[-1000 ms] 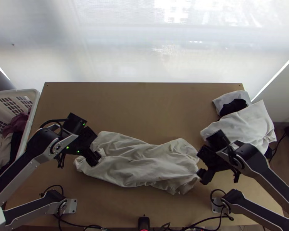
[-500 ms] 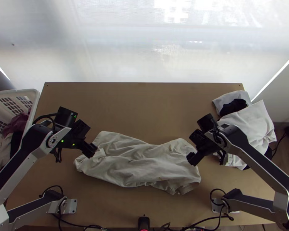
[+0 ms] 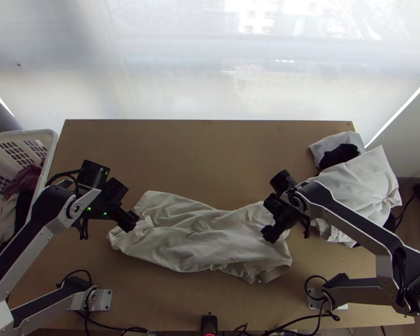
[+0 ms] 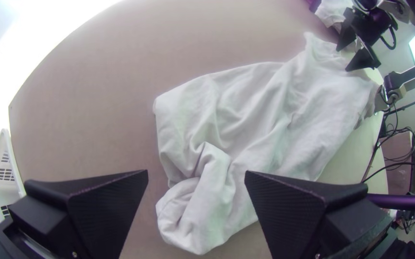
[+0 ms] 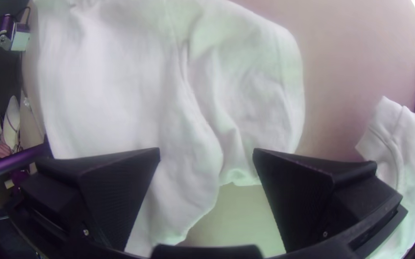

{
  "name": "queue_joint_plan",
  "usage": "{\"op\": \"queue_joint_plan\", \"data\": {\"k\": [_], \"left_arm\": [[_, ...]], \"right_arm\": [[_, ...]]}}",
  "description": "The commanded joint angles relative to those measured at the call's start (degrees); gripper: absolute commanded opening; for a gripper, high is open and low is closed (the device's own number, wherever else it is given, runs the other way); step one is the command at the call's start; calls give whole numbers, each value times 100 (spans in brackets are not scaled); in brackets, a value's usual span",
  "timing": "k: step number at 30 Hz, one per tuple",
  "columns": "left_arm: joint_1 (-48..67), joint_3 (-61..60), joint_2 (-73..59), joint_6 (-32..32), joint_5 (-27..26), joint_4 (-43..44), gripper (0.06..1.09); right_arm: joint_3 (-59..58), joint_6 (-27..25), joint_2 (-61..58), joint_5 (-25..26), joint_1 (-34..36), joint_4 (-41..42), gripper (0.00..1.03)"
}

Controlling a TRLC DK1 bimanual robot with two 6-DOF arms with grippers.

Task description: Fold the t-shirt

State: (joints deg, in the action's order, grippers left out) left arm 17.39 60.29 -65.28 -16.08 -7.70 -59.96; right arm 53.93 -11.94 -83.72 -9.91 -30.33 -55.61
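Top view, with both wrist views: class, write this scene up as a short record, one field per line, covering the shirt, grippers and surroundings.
garment: white t-shirt, rumpled, lying crosswise on the table
fold state: no neat fold visible
left gripper: open, near the shirt's left end, holding nothing
right gripper: open, above the shirt's right part, holding nothing
table's right side: white cloth and a black cloth
left edge: white basket containing clothes

The top view's left edge cuts off the white basket.
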Motion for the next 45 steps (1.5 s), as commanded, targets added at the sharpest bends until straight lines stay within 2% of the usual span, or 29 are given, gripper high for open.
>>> {"op": "queue_joint_plan", "data": {"k": [1, 9, 10, 12, 15, 23, 34, 38, 40, 41, 45], "left_arm": [[-34, -158, 76, -1, 6, 125, 103], [19, -141, -117, 17, 6, 459, 103], [28, -123, -143, 17, 6, 512, 103], [-34, -44, -275, -45, 15, 661, 103], [-332, 299, -644, -229, 6, 749, 103], [-174, 536, -1928, -546, -38, 1681, 103], [-25, 668, -3351, -572, -38, 2331, 103], [54, 773, -3685, -625, -21, 2349, 100], [98, 800, -3720, -686, 23, 2393, 93], [98, 809, -3720, -704, 32, 2402, 85], [98, 809, -3782, -757, 23, 2393, 41]], "right_arm": [[-313, 131, -100, 16, -237, 121, 90], [-559, 78, -83, -2, -193, 341, 59], [-577, 78, -74, -2, -193, 341, 58], [-577, 78, 75, -2, -193, 262, 58], [-524, 34, 365, 7, -184, -81, 73], [-577, 78, 612, -2, -140, -143, 73], [-515, 87, 620, -2, -131, -143, 73], [-498, 78, 629, -2, -140, -143, 73], [-471, 78, 629, -2, -140, -143, 73], [-463, 78, 629, -2, -140, -143, 73], [-427, 78, 594, -2, -149, -107, 73]]}}
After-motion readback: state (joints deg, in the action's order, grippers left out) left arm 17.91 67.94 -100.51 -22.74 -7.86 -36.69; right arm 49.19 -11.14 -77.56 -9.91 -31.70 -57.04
